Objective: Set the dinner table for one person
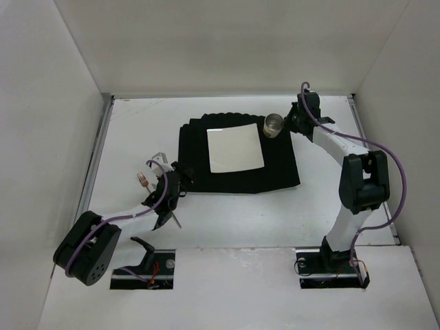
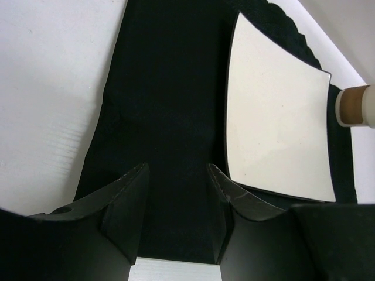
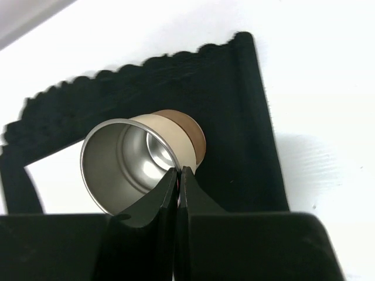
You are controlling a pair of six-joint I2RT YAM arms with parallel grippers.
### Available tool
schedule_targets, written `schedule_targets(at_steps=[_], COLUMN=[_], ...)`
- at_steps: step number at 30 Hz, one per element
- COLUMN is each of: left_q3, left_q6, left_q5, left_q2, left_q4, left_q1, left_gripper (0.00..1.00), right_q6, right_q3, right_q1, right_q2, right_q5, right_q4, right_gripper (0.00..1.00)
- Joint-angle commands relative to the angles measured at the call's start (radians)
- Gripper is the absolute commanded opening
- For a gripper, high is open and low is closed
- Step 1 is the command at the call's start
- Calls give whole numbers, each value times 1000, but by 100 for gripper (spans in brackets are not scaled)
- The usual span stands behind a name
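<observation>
Cup [image 3: 117,158] rim sits pinched in right tool [image 3: 179,171] over black mat [image 3: 234,117].

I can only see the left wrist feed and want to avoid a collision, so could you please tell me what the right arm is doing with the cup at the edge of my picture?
Observer: The right gripper is shut on the rim of the metal cup.
Operator: Thank you. Is there anything inside it?
Observer: No, the right wrist view shows only bare shiny metal inside.
Operator: Where does it sit in the overall layout?
Observer: From above, it is just right of the white plate's far right corner, over the black mat.
Operator: And my own arm?
Observer: From above, your left gripper is at the mat's near left corner.
</observation>
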Motion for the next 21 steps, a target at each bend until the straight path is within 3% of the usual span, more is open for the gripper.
schedule_targets(at_steps=[1, 18, 21], left_q3=[25, 43, 45], left_q6=[-7, -1, -1], left_q5=[-4, -9, -6], left_q2=[10, 34, 47], left_q4=[55, 58, 66], left_q1=[-2, 1, -2], left_gripper=[41, 41, 41], right_q6=[-8, 3, 12], right_q3=[86, 173, 173], right_q1=[-18, -75, -81], right_q2=[25, 168, 168], right_q5=[3, 4, 6], right_q4=[-1, -26, -18], right_gripper=[9, 10, 16])
